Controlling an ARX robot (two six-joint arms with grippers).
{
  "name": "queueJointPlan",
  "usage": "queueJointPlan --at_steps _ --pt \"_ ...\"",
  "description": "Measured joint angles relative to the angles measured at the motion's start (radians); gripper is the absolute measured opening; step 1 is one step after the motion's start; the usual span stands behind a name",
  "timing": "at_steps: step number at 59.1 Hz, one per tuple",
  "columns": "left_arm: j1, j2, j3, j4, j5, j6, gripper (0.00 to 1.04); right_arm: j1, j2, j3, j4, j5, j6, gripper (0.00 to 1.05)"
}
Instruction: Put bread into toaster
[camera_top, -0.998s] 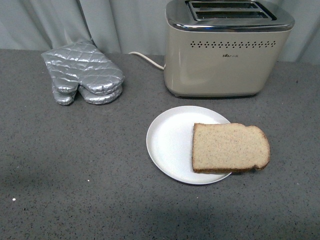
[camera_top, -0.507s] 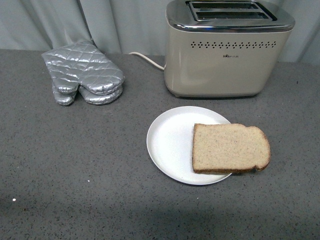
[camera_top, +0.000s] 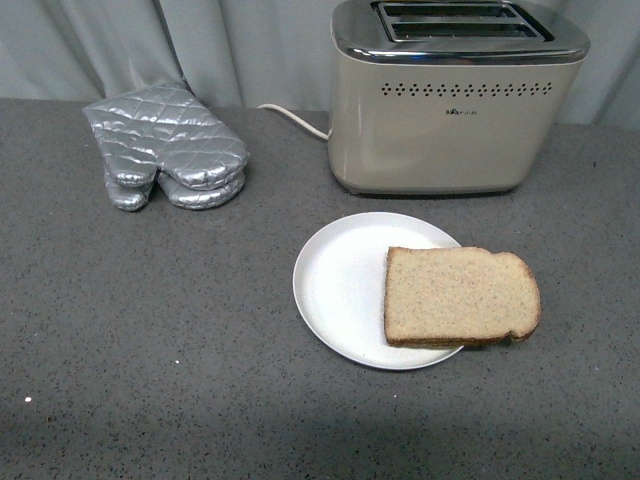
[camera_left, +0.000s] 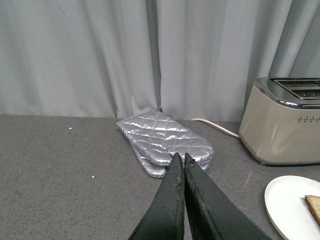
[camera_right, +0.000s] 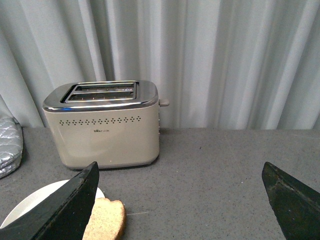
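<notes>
nothing of the task is done yet, as i judge it. the bread (camera_top: 460, 297) lies flat on the white plate (camera_top: 340, 285), with its rounded end hanging past the rim on my right. both slots of the toaster (camera_top: 455, 110) look empty. the toaster stands on the desk (camera_top: 150, 320) just behind the plate.

my left claw (camera_left: 181, 159) has its fingers pressed together with nothing between them, and it points toward the silver oven mitts (camera_top: 165, 145). my right claw (camera_right: 180, 172) is spread wide and empty, with the toaster and the bread ahead of it. neither touches the slice.

everything is left to do: grasp the slice, lift it, stand it on edge and lower it into a slot.

the only writing is a small dark mark on the toaster's front, under the row of vent holes. it is too small for me to read.
</notes>
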Motion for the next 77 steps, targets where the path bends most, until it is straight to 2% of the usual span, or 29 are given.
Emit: queueJointPlan --at_steps 3,23,29,43,55,63,69,71,74,77 --pt "0.0 -0.052 0.0 -0.051 0.0 0.0 0.04 0.0 0.0 0.0 0.0 0.0 0.0 0.95" --pt "0.0 -0.136 0.0 -0.136 0.0 0.0 0.04 0.0 0.0 0.0 0.0 0.0 0.0 0.95" --pt "0.0 -0.262 0.0 -0.294 0.0 0.0 0.04 0.0 0.0 0.0 0.0 0.0 0.0 0.95" --pt "0.0 -0.302 0.0 -0.309 0.0 0.0 0.04 0.0 0.0 0.0 0.0 0.0 0.0 0.95" --pt "0.0 -0.303 0.0 -0.309 0.0 0.0 0.4 0.0 0.0 0.0 0.0 0.0 0.0 0.95" --pt "0.0 -0.303 0.0 -0.309 0.0 0.0 0.71 0.0 0.0 0.0 0.0 0.0 0.0 0.95" --pt "0.0 -0.303 0.0 -0.309 0.0 0.0 0.89 0.0 0.0 0.0 0.0 0.0 0.0 0.95" --pt "0.0 -0.303 0.0 -0.309 0.0 0.0 0.98 0.013 0.006 0.0 0.016 0.053 -0.044 0.95" --pt "0.0 -0.303 0.0 -0.309 0.0 0.003 0.99 0.038 0.04 0.0 0.048 0.114 -0.146 0.95" --pt "0.0 -0.303 0.0 -0.309 0.0 0.003 0.97 0.051 0.106 0.0 0.089 0.111 -0.215 0.95"
